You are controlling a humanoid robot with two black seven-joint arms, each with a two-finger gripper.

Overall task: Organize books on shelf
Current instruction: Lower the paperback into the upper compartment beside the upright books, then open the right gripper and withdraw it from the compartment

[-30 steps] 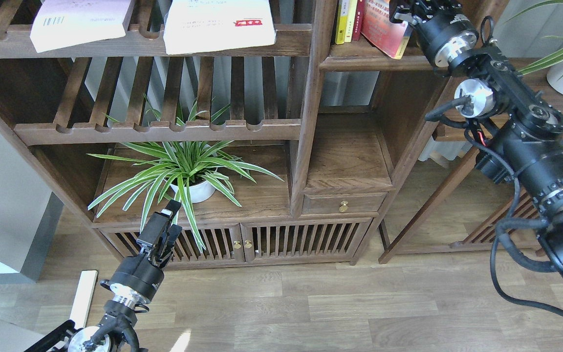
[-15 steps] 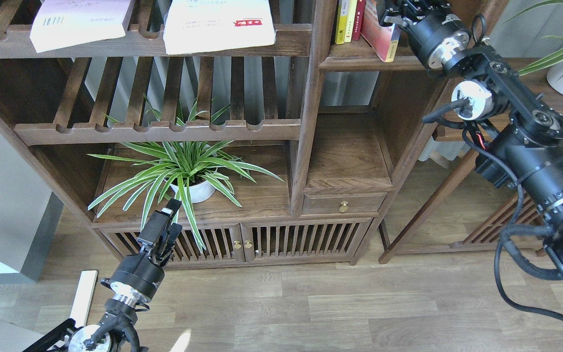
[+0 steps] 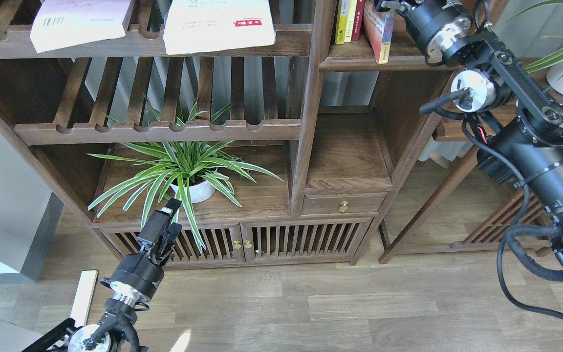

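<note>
Two white books, one lilac-tinted [image 3: 80, 22] and one with a red label [image 3: 218, 24], lie flat on the top slatted rack [image 3: 140, 43]. Up right, the right gripper [image 3: 390, 6] meets an orange-red book [image 3: 378, 29] standing on the solid shelf [image 3: 359, 61]; its grip can't be made out. Low down, the left gripper [image 3: 166, 222] hangs clenched, holding nothing.

Even, soft daylight, sharp focus throughout, faint sheen on the floor [image 3: 311, 303].
</note>
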